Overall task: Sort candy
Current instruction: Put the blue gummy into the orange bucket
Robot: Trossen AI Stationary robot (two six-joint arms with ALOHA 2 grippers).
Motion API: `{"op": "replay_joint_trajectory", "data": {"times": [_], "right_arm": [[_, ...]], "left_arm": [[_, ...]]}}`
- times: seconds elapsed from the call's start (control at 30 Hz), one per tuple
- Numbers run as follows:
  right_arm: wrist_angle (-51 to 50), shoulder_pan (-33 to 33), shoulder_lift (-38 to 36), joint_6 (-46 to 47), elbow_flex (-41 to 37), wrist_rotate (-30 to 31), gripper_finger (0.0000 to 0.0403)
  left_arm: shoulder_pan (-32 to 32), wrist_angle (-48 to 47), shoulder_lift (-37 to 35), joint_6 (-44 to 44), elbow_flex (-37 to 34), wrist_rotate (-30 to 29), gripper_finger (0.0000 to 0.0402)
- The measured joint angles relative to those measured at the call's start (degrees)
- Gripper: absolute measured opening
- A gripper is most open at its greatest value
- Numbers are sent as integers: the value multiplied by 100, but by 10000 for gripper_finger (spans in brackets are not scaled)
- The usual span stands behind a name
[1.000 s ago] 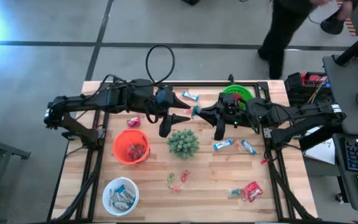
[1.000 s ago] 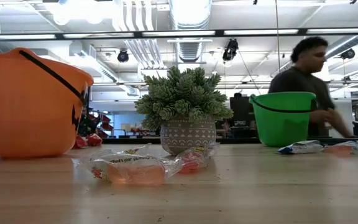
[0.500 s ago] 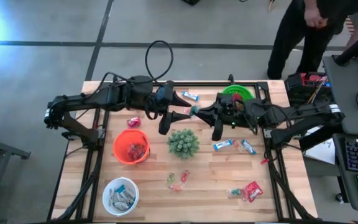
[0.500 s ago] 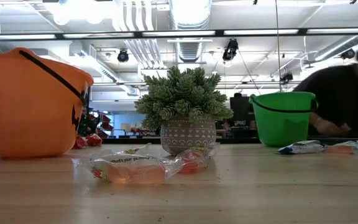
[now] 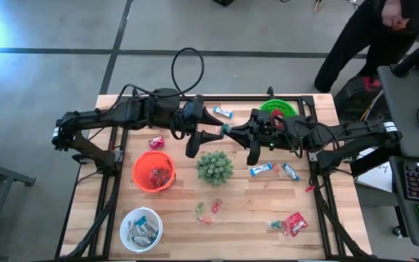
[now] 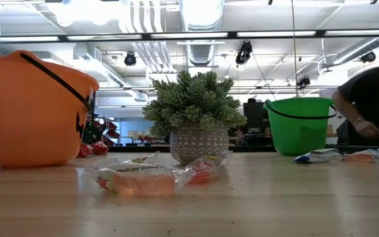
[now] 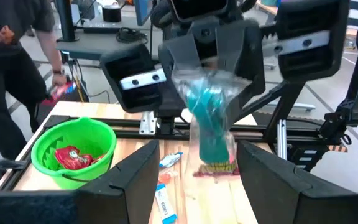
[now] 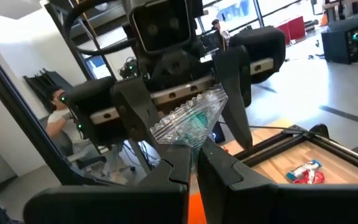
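Wooden surface (image 5: 326,218) half-sorted, sweets scattered; right claw (image 5: 226,131) pinches a teal clear-wrapped candy (image 5: 228,129) toward the half-open left claw (image 5: 211,125)

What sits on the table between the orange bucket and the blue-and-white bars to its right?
In the high view, the spiky potted plant stands between the orange bucket and the blue-and-white bars; bare wood lies on either side.

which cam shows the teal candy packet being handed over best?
Left wrist view: the teal candy packet hangs facing the camera. The right wrist view shows its crinkled top in the shut right gripper; the high view shows only a speck, the low view nothing.
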Motion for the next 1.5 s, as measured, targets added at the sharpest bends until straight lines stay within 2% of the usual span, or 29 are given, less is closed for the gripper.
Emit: {"op": "replay_joint_trajectory", "data": {"times": [0.2,0.33,0.5,0.73,0.93,1.1,1.27,1.4,1.5], "right_arm": [[60,-1,16,10,0,0,8],[94,-1,24,12,0,0,9],[123,-1,24,12,0,4,9],[125,-1,23,-3,0,12,9],[125,-1,22,-49,0,4,15],[122,-1,22,-53,0,4,45],[118,-1,22,-51,0,2,101],[76,-1,-17,-41,-1,-11,141],[117,-1,-160,14,-2,-17,161]], "left_arm": [[4,6,35,2,0,3,196],[4,19,37,70,0,9,181],[9,115,37,200,0,16,130],[13,126,37,323,0,39,19],[17,124,37,350,0,110,10],[31,98,37,350,0,109,3],[28,-15,37,350,0,153,1],[31,-490,0,351,22,247,0],[31,-1211,-77,494,161,252,0]]}}
